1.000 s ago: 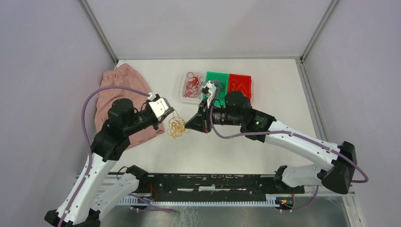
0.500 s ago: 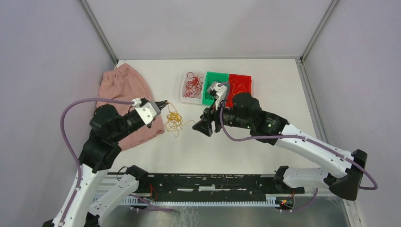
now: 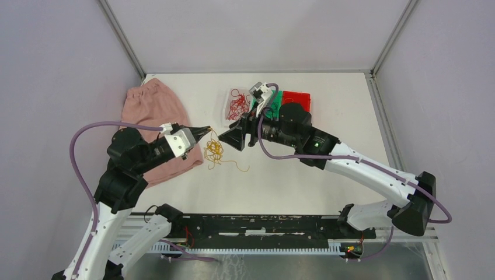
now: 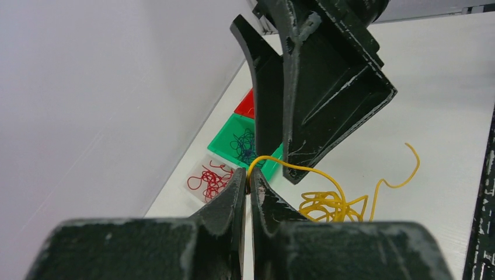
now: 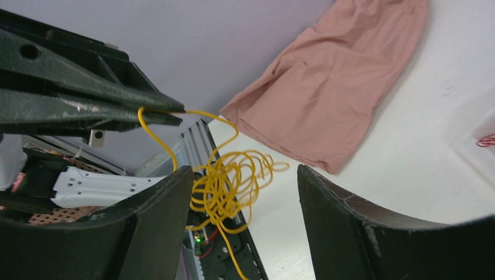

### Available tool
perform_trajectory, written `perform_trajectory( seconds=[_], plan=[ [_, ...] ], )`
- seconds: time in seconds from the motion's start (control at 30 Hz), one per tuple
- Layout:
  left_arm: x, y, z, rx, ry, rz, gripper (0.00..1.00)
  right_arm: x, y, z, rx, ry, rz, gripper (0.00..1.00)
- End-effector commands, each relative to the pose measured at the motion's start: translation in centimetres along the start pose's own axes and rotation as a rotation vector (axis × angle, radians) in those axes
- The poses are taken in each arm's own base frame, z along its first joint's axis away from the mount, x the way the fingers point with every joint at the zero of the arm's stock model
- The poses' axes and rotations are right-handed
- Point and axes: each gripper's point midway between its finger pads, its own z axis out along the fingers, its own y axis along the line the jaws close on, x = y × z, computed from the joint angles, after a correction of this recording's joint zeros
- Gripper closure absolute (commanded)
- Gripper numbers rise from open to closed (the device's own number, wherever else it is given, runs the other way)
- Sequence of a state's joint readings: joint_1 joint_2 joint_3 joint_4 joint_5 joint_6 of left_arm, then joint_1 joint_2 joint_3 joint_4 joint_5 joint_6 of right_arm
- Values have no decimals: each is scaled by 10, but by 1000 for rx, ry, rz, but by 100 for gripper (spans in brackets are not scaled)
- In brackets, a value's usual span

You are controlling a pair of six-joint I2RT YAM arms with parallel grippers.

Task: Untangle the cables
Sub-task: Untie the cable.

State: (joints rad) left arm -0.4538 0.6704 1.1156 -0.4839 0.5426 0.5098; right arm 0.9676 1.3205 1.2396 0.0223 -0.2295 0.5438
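Observation:
The yellow cables (image 3: 215,151) hang as one loose tangle from my left gripper (image 3: 206,129), with a tail hanging above the white table (image 3: 327,192). In the left wrist view my left gripper (image 4: 250,175) is shut on a yellow strand that arcs down to the yellow tangle (image 4: 330,205). My right gripper (image 3: 236,135) stands open just right of the tangle. In the right wrist view the yellow tangle (image 5: 229,188) hangs ahead of my right gripper (image 5: 244,172), near its left finger; nothing lies between the jaws. Red cables (image 3: 236,105) lie in a clear tray, dark ones (image 4: 244,144) in a green bin.
A pink cloth (image 3: 153,111) lies at the left of the table, under my left arm. A green bin (image 3: 275,97) and a red bin (image 3: 297,100) stand at the back, partly hidden by my right arm. The metal rail (image 3: 262,224) runs along the near edge.
My right gripper opened, let go of the yellow tangle, and moved back. My left gripper rose with a strand; the tangle now hangs from it alone.

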Motion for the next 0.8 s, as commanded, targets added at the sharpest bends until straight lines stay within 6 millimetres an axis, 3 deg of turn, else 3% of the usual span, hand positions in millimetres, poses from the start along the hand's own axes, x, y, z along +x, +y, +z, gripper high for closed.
perform_trajectory(
  seconds=[0.0,0.23,0.4,0.77],
  plan=[
    [-19,-2,-1,35,-54,4,89,-35,30,9,-135,-126,71,28],
    [-29,-4,1,58,-76,-36,89,-30,36,22,-184,-135,138,27],
    [-39,-2,3,67,-99,-61,89,-15,37,33,-188,-103,152,27],
    [-89,5,1,110,-199,-145,92,30,-2,52,-60,-54,153,31]
  ],
)
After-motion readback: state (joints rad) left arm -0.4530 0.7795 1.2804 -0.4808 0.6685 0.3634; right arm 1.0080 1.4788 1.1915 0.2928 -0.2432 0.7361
